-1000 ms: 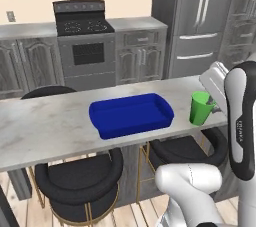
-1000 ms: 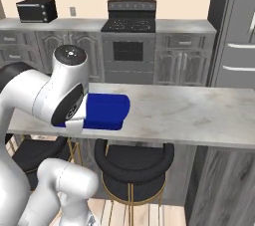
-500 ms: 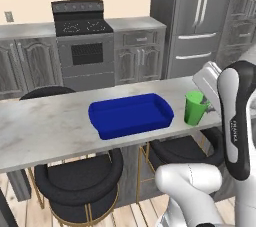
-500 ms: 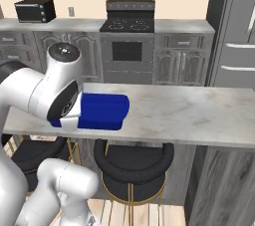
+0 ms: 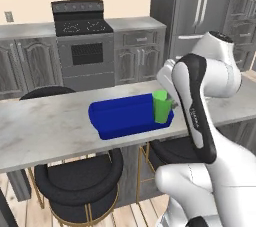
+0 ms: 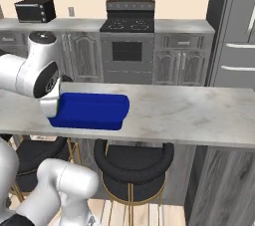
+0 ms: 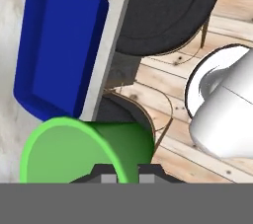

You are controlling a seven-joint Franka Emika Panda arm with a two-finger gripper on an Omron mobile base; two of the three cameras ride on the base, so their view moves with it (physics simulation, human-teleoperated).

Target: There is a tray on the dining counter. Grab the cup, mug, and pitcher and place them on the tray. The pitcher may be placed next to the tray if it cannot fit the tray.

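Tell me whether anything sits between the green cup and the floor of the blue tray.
Nothing visible does. The hand is shut on the cup, carried at the right end of the tray. In the hand view the tray's floor shows bare blue, with no vessel on it. Just the raised rim lies in between.

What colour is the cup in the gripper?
Bright green. The cup shows best in the hand view, held in the gripper near the blue tray.
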